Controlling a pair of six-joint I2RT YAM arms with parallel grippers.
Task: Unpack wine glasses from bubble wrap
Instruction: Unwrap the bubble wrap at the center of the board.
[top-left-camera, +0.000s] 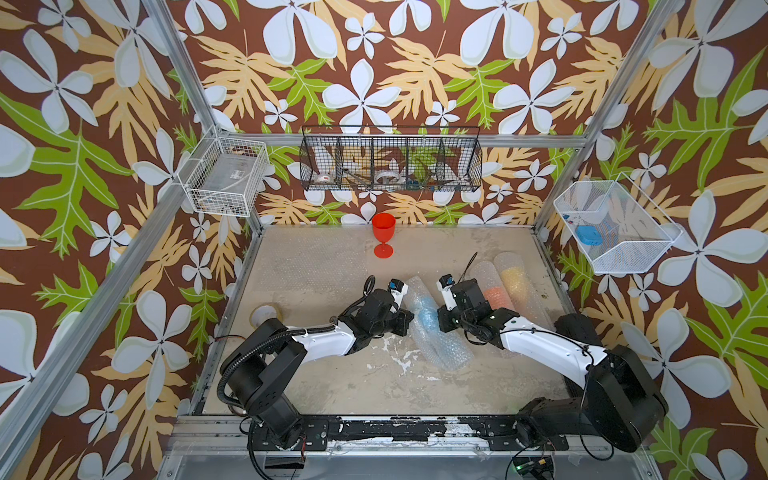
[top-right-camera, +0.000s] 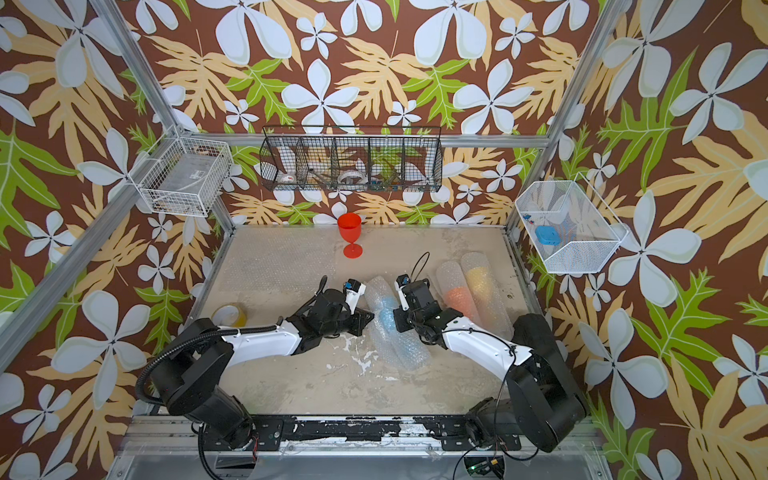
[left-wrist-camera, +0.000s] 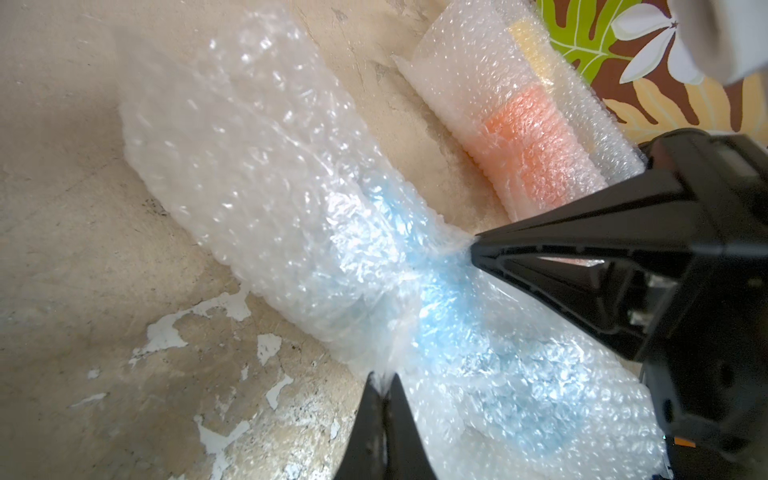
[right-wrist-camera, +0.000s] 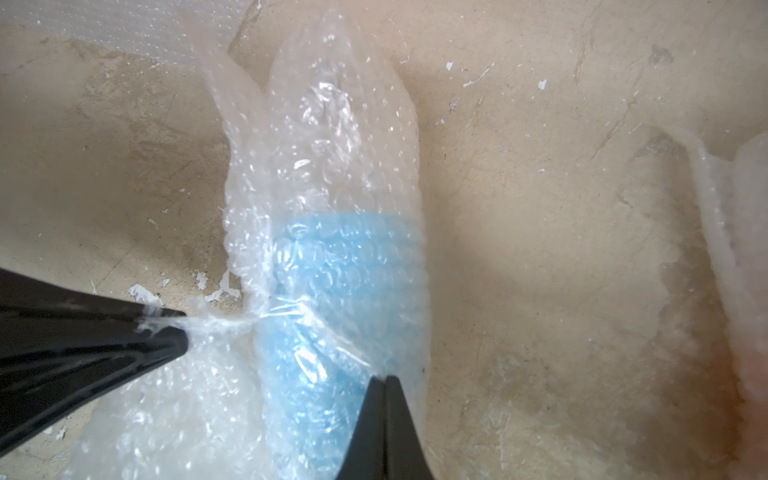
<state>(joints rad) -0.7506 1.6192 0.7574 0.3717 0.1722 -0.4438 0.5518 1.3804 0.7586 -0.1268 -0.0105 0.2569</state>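
A bubble wrap roll (top-left-camera: 432, 332) with the light blue wine glass (left-wrist-camera: 440, 299) inside lies mid-table between my arms. My left gripper (left-wrist-camera: 382, 376) is shut on a pinch of its wrap on one side. On the opposite side my right gripper (right-wrist-camera: 384, 378) is shut on the wrap too, and the film is stretched taut between them. In both top views the left gripper (top-left-camera: 407, 321) and right gripper (top-left-camera: 442, 323) flank the roll. An unwrapped red glass (top-left-camera: 383, 235) stands upright at the back. Wrapped orange (top-left-camera: 494, 297) and yellow (top-left-camera: 513, 276) glasses lie to the right.
A flat bubble wrap sheet (top-left-camera: 307, 262) lies on the table's back left. A yellowish tape roll (top-left-camera: 266, 316) sits by the left edge. A black wire basket (top-left-camera: 390, 166) and two white baskets (top-left-camera: 224, 174) (top-left-camera: 615, 228) hang on the walls.
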